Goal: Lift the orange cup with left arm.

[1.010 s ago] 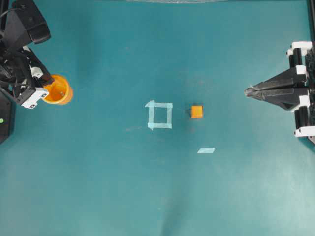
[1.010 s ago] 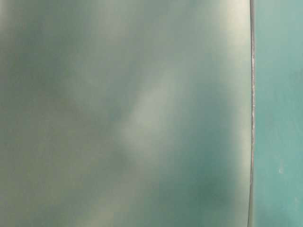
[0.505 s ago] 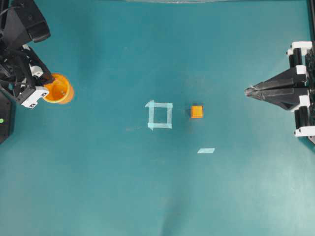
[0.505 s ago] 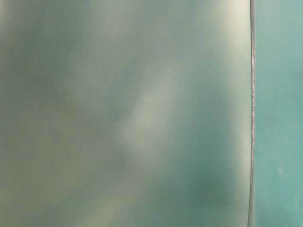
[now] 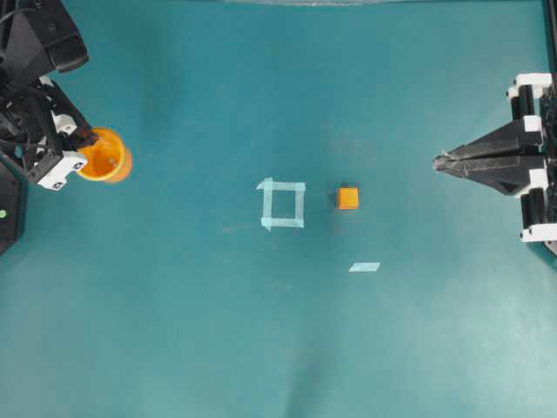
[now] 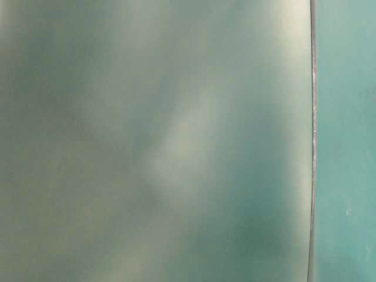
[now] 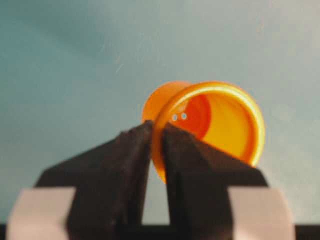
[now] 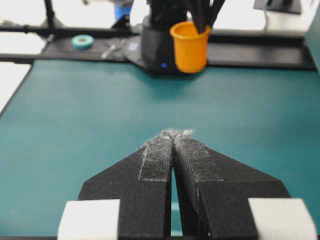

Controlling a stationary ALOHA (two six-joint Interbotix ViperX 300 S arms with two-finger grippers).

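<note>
We see left gripper (image 7: 156, 131) pinching orange cup (image 5: 104, 155) by one rim wall, cup hanging clear of worktop (image 5: 261, 331) at far left. Thin one-sided grip, so cup could swing or slip out. Right gripper (image 8: 173, 134) pressed together, empty.

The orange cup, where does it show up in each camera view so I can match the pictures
Overhead exterior: orange cup at far left, pinched by the left hand.
Table-level exterior: not in it; only blur.
Left wrist: cup right of centre, its rim between the black fingers.
Right wrist: cup top centre, off the table.
Shared landmark: the teal table.
</note>
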